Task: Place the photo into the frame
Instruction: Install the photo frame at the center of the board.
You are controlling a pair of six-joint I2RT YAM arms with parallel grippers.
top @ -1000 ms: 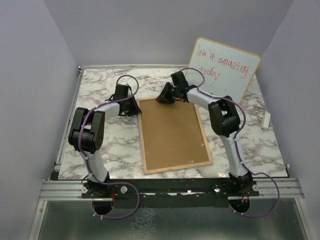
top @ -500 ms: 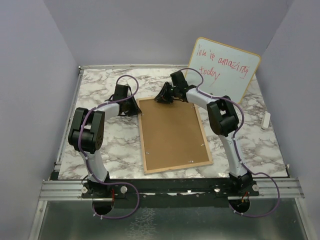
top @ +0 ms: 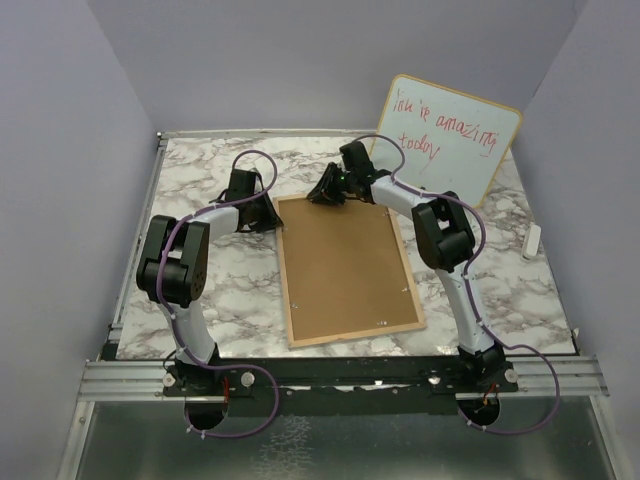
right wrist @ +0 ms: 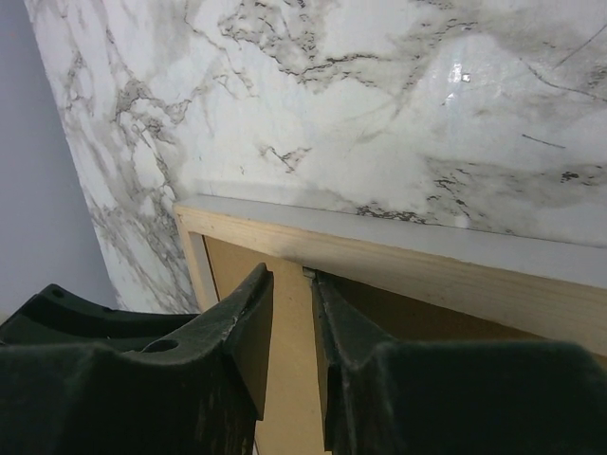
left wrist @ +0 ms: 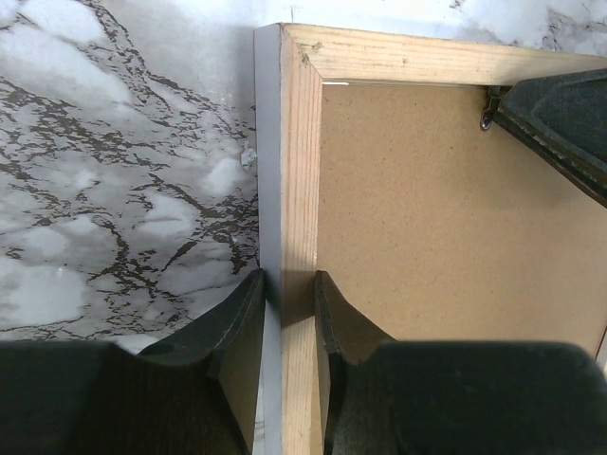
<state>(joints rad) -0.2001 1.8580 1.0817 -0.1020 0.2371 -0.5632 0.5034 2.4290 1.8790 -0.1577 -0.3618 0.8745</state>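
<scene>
The frame [top: 283, 270] lies face down on the marble table, its light wood rails around a plain brown backing board [top: 345, 265]. My left gripper [top: 268, 215] is at the far left corner, shut on the left rail [left wrist: 299, 142] with one finger on each side [left wrist: 289, 275]. My right gripper [top: 322, 195] rests on the backing board just inside the far rail [right wrist: 427, 275]. Its jaws [right wrist: 292, 275] stand narrowly apart with only board between them, and a small metal tab [right wrist: 308, 273] sits at their tips. The photo is hidden.
A wood-rimmed whiteboard [top: 445, 140] with red writing leans on the back wall at the far right. A small white object [top: 533, 240] lies at the table's right edge. Purple walls close in on three sides. Bare marble [left wrist: 114, 171] runs left of the frame.
My right gripper has crept slightly left along the far rail. The left gripper and the frame have stayed where they were.
</scene>
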